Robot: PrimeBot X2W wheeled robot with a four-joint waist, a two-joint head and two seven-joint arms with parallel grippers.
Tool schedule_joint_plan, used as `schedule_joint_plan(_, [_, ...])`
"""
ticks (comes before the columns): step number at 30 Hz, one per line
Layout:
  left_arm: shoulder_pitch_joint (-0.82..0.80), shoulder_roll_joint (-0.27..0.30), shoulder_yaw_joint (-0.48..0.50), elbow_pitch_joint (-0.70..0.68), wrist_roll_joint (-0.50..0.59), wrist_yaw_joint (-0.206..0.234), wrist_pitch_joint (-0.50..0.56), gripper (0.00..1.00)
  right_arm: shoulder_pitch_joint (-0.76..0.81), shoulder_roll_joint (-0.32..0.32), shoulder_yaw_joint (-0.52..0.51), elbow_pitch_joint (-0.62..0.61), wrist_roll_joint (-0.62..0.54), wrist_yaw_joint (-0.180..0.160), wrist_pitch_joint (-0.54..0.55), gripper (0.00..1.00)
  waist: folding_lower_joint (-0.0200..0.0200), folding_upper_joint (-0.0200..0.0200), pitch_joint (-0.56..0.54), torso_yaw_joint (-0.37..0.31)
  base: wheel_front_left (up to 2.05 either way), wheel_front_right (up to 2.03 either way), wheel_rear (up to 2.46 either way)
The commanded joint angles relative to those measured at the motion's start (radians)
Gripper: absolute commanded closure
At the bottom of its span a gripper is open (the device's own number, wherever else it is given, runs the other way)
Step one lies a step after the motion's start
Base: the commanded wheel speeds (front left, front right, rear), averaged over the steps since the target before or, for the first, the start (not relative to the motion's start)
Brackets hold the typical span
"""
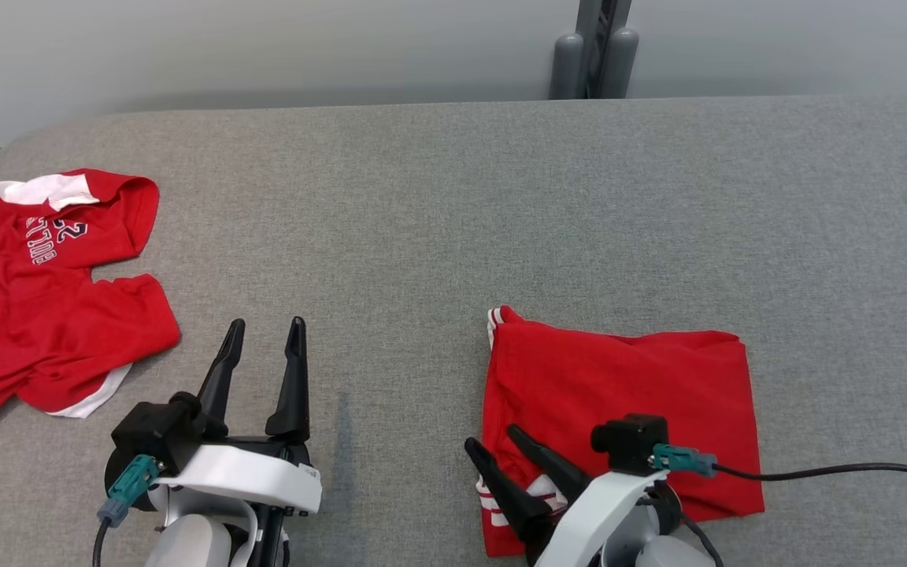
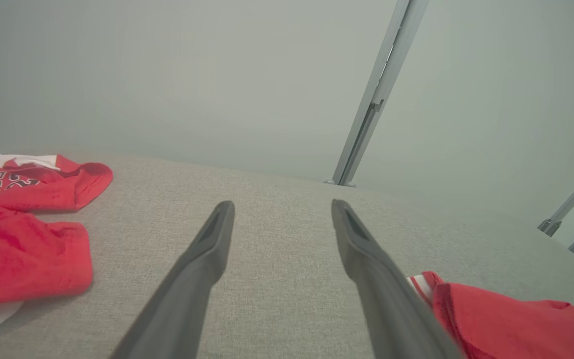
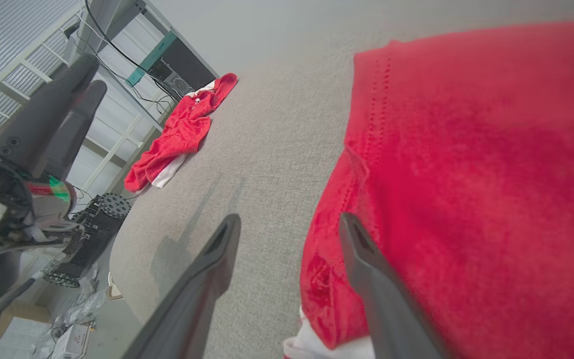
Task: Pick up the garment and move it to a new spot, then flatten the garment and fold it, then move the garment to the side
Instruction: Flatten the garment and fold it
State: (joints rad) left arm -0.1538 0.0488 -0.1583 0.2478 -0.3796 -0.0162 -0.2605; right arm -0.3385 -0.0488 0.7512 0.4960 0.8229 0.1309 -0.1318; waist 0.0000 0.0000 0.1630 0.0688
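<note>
The garment (image 1: 619, 394) is red with white-striped trim and lies folded into a rough rectangle on the near right of the grey table (image 1: 438, 220). My right gripper (image 1: 491, 438) stands open at its near left corner. In the right wrist view, the right gripper (image 3: 289, 217) has one finger over the garment's red cloth (image 3: 466, 174) and the other over bare table, with nothing held between them. My left gripper (image 1: 266, 323) is open and empty above the table to the left of the garment. In the left wrist view, the left gripper (image 2: 283, 203) points toward the far edge, with the folded garment (image 2: 506, 319) at the lower right.
A second red shirt (image 1: 36, 291) with white lettering lies crumpled at the table's left edge, left of my left gripper. A grey post (image 1: 591, 47) stands behind the far edge. A black cable (image 1: 831, 471) trails right from my right wrist. Broad bare table lies between and beyond the two garments.
</note>
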Motion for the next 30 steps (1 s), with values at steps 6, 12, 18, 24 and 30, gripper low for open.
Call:
schedule_joint_plan(6, [-0.017, 0.004, 0.002, 0.004, 0.002, 0.0, -0.005, 0.0, -0.008, -0.005, 0.05, -0.024, 0.061, 0.0, 0.04, 0.0, 0.0, 0.0, -0.008, -0.021, 0.0, 0.0, 0.0])
schedule_joint_plan(12, [-0.012, 0.004, 0.01, 0.003, 0.011, -0.004, -0.005, 0.0, -0.015, -0.007, 0.097, -0.094, 0.099, 0.0, 0.061, 0.0, 0.0, 0.0, -0.015, -0.046, 0.0, 0.0, 0.0])
schedule_joint_plan(18, [-0.01, 0.004, 0.023, 0.0, 0.02, -0.005, -0.005, 0.0, -0.049, -0.063, 0.048, -0.172, 0.081, 0.0, 0.011, 0.0, 0.0, 0.0, -0.021, -0.071, 0.0, 0.0, 0.0])
schedule_joint_plan(24, [-0.002, 0.004, 0.034, -0.01, 0.026, -0.006, -0.005, 0.0, -0.083, -0.158, -0.117, -0.203, -0.041, 0.0, -0.075, 0.0, 0.0, 0.0, -0.028, -0.094, 0.0, 0.0, 0.0])
schedule_joint_plan(30, [-0.002, 0.004, 0.042, -0.027, 0.028, -0.003, -0.005, 0.0, -0.063, -0.236, -0.315, -0.209, -0.263, 0.0, -0.114, 0.0, 0.0, 0.0, -0.031, -0.107, 0.0, 0.0, 0.0])
